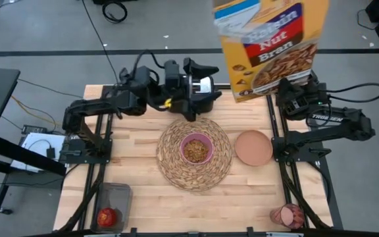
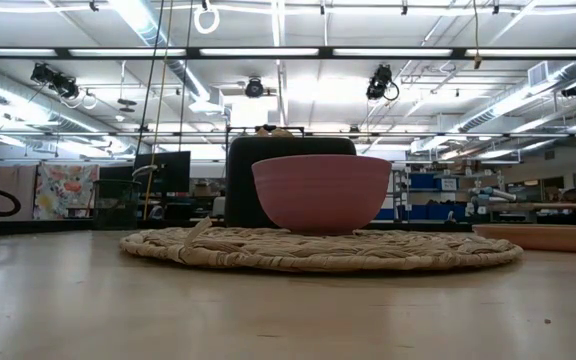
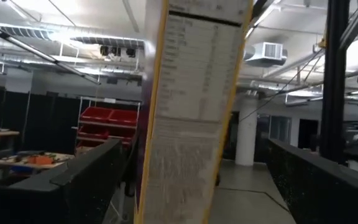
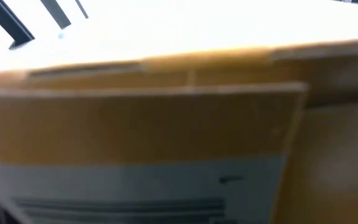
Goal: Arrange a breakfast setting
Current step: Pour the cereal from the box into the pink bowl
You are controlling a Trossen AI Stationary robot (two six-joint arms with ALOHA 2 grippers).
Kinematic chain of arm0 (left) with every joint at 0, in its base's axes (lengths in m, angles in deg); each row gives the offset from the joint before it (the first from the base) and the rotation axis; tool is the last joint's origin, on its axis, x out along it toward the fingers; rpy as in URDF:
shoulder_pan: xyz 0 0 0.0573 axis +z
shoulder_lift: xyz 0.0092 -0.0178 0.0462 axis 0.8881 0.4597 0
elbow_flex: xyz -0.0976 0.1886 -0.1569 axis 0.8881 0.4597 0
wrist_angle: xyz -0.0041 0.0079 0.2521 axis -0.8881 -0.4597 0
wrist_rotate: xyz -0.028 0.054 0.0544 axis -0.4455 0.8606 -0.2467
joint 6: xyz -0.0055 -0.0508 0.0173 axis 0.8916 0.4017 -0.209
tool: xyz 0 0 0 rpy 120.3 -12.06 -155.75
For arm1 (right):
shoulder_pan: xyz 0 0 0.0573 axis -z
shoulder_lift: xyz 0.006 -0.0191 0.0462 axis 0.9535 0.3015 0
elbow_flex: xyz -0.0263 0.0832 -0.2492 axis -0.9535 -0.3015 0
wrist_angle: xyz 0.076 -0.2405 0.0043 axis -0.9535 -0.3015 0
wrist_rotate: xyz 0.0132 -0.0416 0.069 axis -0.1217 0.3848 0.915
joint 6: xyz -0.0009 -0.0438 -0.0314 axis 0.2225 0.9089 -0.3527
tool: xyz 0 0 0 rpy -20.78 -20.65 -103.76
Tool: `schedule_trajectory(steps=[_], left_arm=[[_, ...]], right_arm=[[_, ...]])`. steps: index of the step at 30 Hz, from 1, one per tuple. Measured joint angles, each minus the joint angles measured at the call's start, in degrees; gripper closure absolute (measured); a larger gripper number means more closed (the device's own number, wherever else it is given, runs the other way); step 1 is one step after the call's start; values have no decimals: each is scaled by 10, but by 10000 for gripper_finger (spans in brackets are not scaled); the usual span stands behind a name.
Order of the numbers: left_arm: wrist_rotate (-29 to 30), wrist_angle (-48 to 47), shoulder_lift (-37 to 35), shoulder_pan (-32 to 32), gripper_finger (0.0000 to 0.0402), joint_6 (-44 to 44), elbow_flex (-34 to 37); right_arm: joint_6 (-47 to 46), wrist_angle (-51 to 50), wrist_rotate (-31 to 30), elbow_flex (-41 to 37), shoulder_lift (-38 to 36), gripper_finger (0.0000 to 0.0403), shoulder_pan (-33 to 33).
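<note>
The woven straw placemat (image 1: 195,155) lies mid-table with the pink bowl (image 1: 196,149) on it, holding brown cereal; both also show in the low view, the placemat (image 2: 318,250) and the bowl (image 2: 320,192). The salmon-brown plate (image 1: 253,147) lies right of the mat. The red apple (image 1: 108,216) sits in a bin at the near left. The pink tumbler (image 1: 287,214) lies at the near right. No spoon shows. The yellow cereal box (image 1: 268,46) is up in the air at the far side. My left gripper (image 1: 212,85) is open just left of it. My right gripper (image 1: 288,89) is at its lower right. My right gripper is shut on the cereal box at its lower right part (image 1: 276,85). The box and the arm itself hide the fingers, so the kind of hold cannot be told. The box fills the right wrist view (image 4: 166,124). It is lifted clear of the table, roughly upright.
My left gripper's fingers (image 3: 86,180) stand wide apart on either side of the box's narrow printed side (image 3: 188,124), with a gap on each side. A dark block (image 2: 243,180) stands behind the bowl in the low view. Bare wood lies near the front edge.
</note>
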Motion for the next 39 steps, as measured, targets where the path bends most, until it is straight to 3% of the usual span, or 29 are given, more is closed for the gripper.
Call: schedule_trajectory(steps=[22, 30, 35, 39], left_arm=[[41, 28, 17, 20, 18, -14, 0], [40, 28, 17, 21, 75, -4, 0], [40, 28, 17, 25, 124, -4, 0], [38, 25, 14, 30, 139, -3, 0]], right_arm=[[2, -36, 4, 1, 76, 157, -12], [4, -28, 3, 1, 87, 145, -12], [40, -45, -13, 1, 85, 104, -20], [71, -70, -14, 1, 79, 67, -24]])
